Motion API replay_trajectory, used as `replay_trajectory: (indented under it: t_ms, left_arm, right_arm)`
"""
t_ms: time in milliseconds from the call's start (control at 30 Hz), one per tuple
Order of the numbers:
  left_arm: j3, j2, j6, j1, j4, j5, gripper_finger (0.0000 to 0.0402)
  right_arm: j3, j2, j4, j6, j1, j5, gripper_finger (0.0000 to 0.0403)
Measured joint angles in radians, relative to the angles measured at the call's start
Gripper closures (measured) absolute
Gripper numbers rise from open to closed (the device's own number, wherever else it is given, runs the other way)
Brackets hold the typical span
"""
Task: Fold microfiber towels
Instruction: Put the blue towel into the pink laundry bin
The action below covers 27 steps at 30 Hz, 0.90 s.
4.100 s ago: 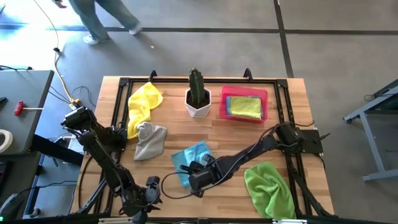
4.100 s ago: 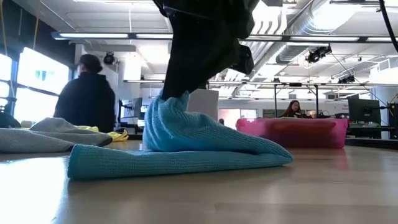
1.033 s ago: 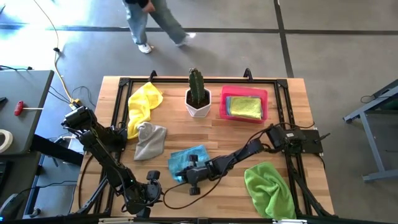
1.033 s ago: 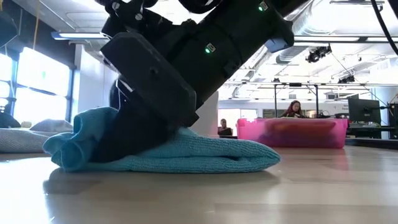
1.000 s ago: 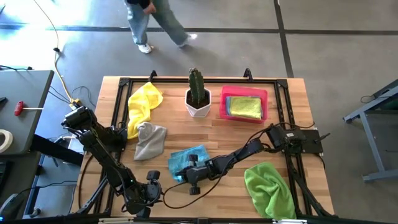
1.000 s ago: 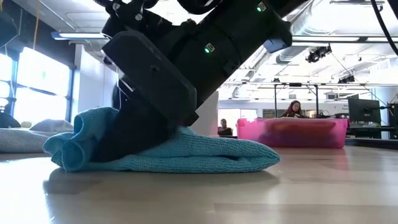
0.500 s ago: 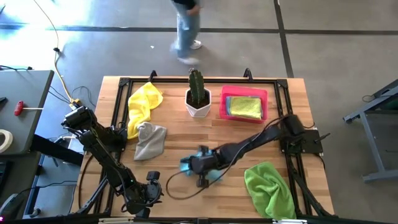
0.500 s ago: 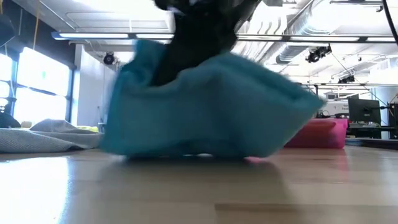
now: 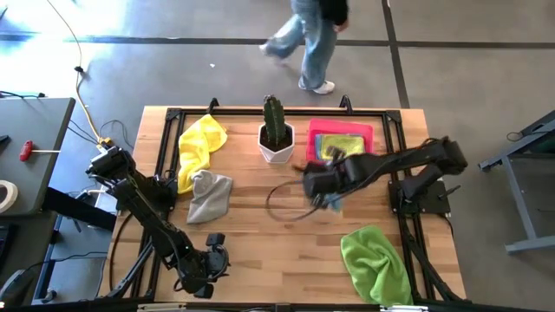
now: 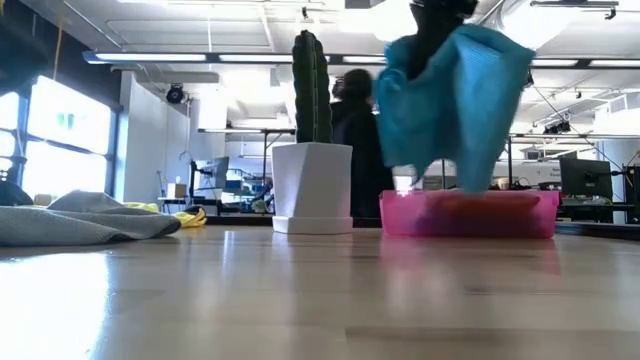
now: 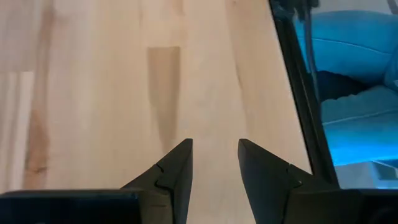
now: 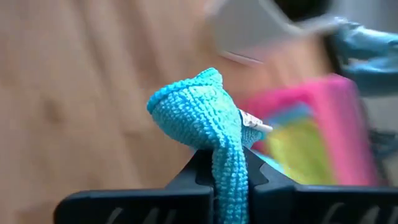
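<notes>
Blue towel (image 10: 455, 95) pinched in closed right hand (image 12: 229, 163); left hand (image 11: 214, 163) part-open, empty.

The high view looks straight down on the whole bench (image 9: 260, 251). The low view sits at bench height, facing level toward the room. Both share the cactus (image 9: 275, 121) (image 10: 311, 87) and pink tray (image 9: 314, 139) (image 10: 470, 215). Each wrist view looks close past its own jaws.
</notes>
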<state>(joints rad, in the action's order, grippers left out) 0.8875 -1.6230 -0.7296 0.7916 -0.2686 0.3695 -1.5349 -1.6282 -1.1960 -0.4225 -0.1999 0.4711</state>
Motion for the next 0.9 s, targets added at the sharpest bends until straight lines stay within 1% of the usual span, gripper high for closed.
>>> replay_trajectory:
  t_ms: [133,267,333,400,500,667,767,833,900]
  left_arm:
    - [0.0,0.026,0.0,-0.028,-0.039,0.0,0.0282]
    - [0.0,0.047,0.0,-0.056,-0.08,0.0,0.0282]
    - [0.0,0.055,0.017,-0.069,-0.092,0.001,0.0282]
    - [0.0,0.056,0.036,-0.08,-0.105,0.001,0.0282]
    - [0.0,0.057,0.055,-0.093,-0.111,0.005,0.0282]
    - [0.0,0.057,0.09,-0.113,-0.127,0.0,0.0282]
    - [0.0,0.057,0.109,-0.129,-0.133,0.0,0.0282]
    - [0.0,0.057,0.113,-0.14,-0.134,0.0,0.0282]
    - [0.0,0.057,0.113,-0.149,-0.135,0.0,0.0282]
  right_arm:
    - [0.0,0.069,-0.189,-0.012,0.084,0.122,0.0402]
    - [0.0,0.114,-0.384,-0.083,0.18,0.231,0.0402]
    - [0.026,0.145,-0.356,-0.066,0.236,0.262,0.0402]
    - [0.066,0.182,-0.309,0.003,0.296,0.261,0.0402]
    - [0.147,0.219,-0.296,0.029,0.388,0.272,0.0402]
    - [0.302,0.258,-0.244,0.063,0.531,0.394,0.0402]
    - [0.363,0.254,-0.157,0.065,0.615,0.462,0.0402]
    - [0.389,0.245,-0.057,0.066,0.665,0.501,0.0402]
    - [0.416,0.234,0.077,0.112,0.71,0.471,0.0402]
